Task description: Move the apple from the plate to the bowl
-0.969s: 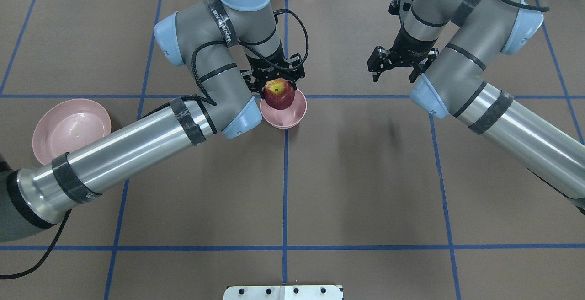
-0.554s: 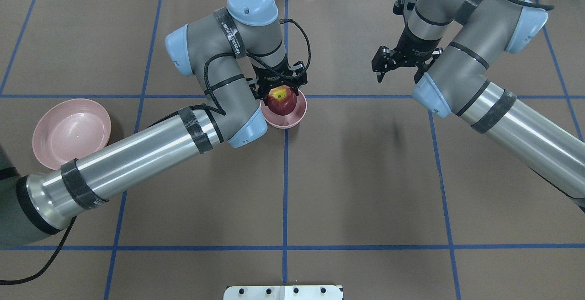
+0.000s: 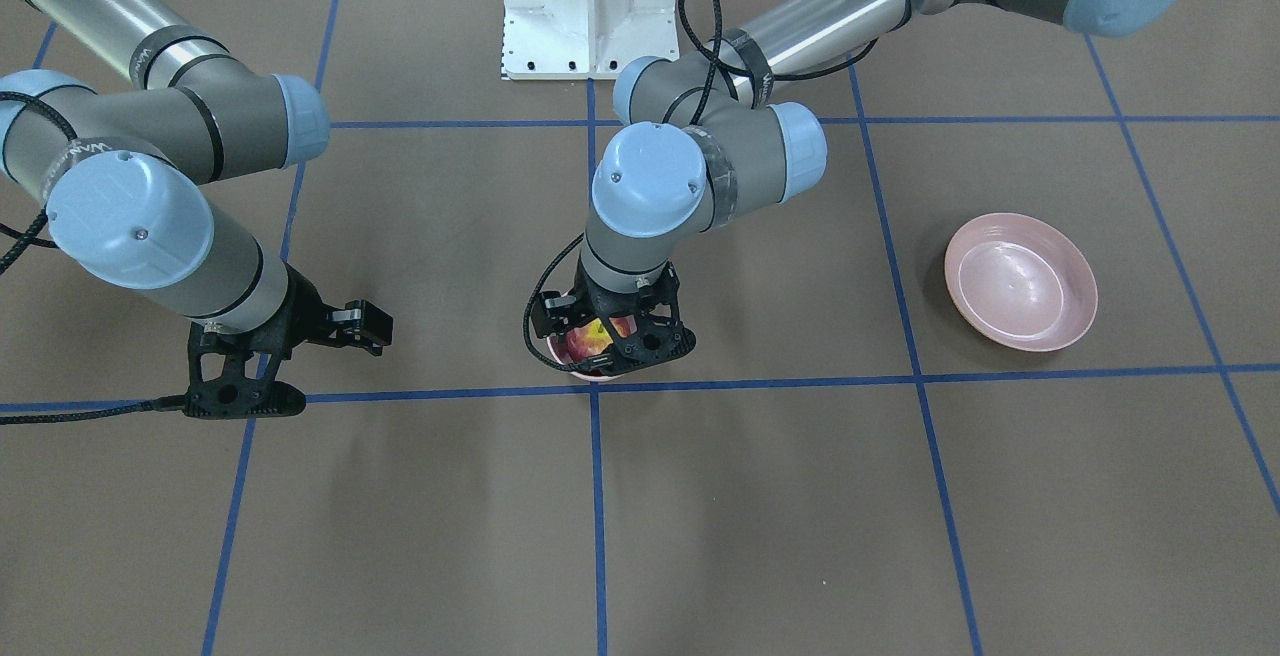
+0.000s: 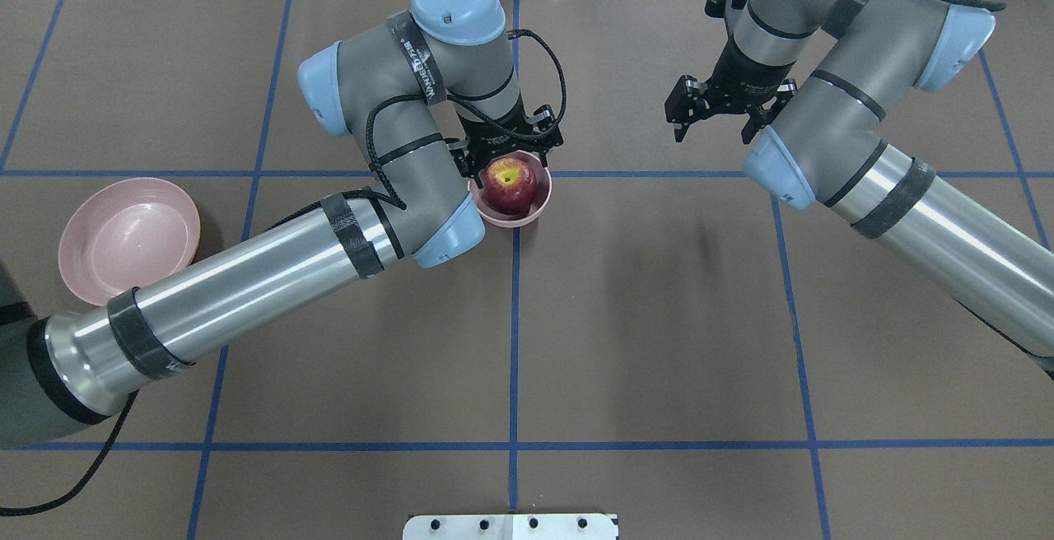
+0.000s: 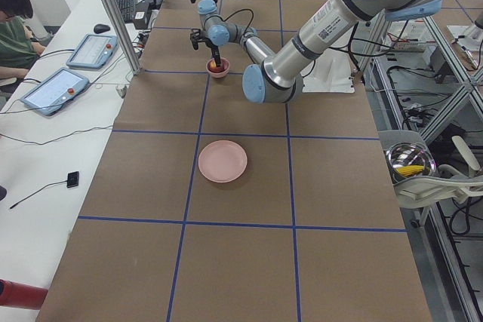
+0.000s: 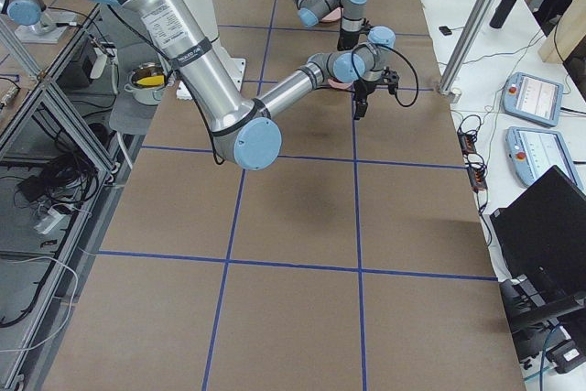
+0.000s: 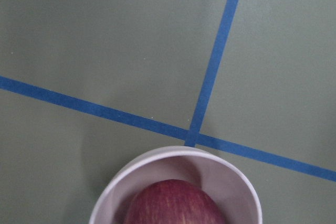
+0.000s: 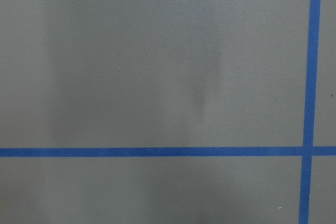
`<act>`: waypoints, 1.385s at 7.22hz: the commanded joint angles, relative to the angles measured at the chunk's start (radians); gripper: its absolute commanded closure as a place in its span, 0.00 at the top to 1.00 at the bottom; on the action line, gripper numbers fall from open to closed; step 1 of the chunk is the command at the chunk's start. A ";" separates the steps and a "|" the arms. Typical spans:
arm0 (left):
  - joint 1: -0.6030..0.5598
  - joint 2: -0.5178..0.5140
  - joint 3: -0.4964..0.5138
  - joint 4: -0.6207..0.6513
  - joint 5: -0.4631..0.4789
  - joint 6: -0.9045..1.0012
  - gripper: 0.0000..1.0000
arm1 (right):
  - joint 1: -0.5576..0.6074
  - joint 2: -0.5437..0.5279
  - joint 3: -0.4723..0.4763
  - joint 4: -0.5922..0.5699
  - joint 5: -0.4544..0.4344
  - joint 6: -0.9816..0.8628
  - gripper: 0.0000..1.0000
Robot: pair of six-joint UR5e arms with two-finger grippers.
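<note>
Sinking apple [image 4: 510,183], now deeper in bowl [image 4: 540,202].

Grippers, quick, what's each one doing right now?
Left gripper: around the apple in the bowl; open, not gripping it.
Right gripper: open, empty.

This is a robotics lab set up for recorded trials. Two grey-and-blue industrial robot arms [image 4: 247,276] are bolted at a white base plate [image 3: 588,6] to a long table [image 4: 659,318] covered in brown sheeting and divided into squares by blue tape lines [image 4: 514,342]. Aluminium frame posts [image 5: 113,13] edge it. A white side bench [image 5: 45,156] carries teach pendants [image 5: 54,90], a laptop [image 6: 549,226] and loose cables, and an operator [image 5: 13,24] sits there.
</note>
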 commanded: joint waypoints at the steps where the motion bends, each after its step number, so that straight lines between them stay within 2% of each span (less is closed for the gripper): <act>1: -0.048 0.033 -0.084 0.134 -0.024 0.122 0.99 | 0.040 -0.045 0.015 0.009 -0.006 -0.015 1.00; 2: -0.089 0.085 -0.168 0.221 -0.065 0.210 0.99 | 0.089 -0.059 0.019 0.005 -0.012 -0.070 1.00; 3: -0.138 0.192 -0.293 0.228 -0.089 0.244 0.99 | 0.129 -0.126 0.038 0.002 -0.012 -0.202 1.00; 5: -0.277 0.481 -0.571 0.238 -0.088 0.554 0.99 | 0.227 -0.220 0.040 0.003 -0.012 -0.378 1.00; 6: -0.386 0.607 -0.644 0.250 -0.088 0.641 0.99 | 0.285 -0.287 0.045 0.012 -0.007 -0.453 1.00; 7: -0.498 0.677 -0.640 0.254 -0.088 0.761 0.99 | 0.354 -0.324 0.049 0.012 0.002 -0.525 1.00; 8: -0.610 0.743 -0.603 0.260 -0.088 0.997 0.99 | 0.405 -0.355 0.049 0.009 0.009 -0.532 1.00; 9: -0.685 0.774 -0.530 0.264 -0.091 1.160 0.99 | 0.450 -0.390 0.054 0.011 0.016 -0.533 1.00; 10: -0.735 0.849 -0.510 0.248 -0.094 1.348 0.99 | 0.471 -0.429 0.066 0.009 0.020 -0.530 1.00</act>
